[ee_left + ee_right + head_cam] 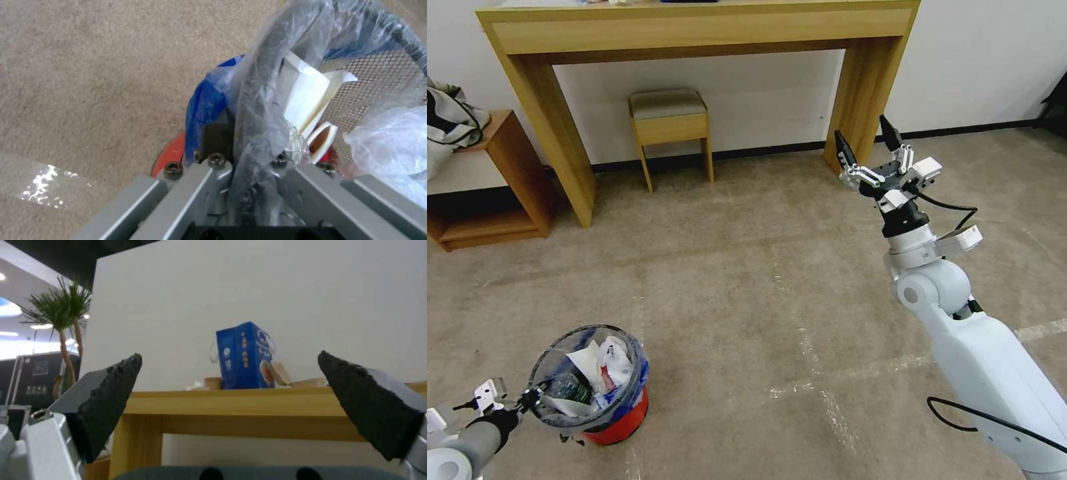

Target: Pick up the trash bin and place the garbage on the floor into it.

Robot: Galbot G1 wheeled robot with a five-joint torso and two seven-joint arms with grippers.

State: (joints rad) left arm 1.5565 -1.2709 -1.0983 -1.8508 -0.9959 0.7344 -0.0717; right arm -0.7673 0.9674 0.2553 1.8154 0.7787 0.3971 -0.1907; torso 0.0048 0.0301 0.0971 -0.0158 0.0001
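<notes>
Carpet [747,280] lies bare; left tool [249,166] pinches bin rim [262,83].

Trash bin [594,383] on floor [747,293] at left; stool [670,127] under table [694,33] behind.

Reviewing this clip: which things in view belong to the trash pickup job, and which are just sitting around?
Part of the job:
- trash bin, its rim clamped by the left gripper
- garbage inside the bin
- floor
- right gripper, open, raised over the floor

Just around:
- wooden table
- stool
- side shelf
- blue carton on the table
</notes>
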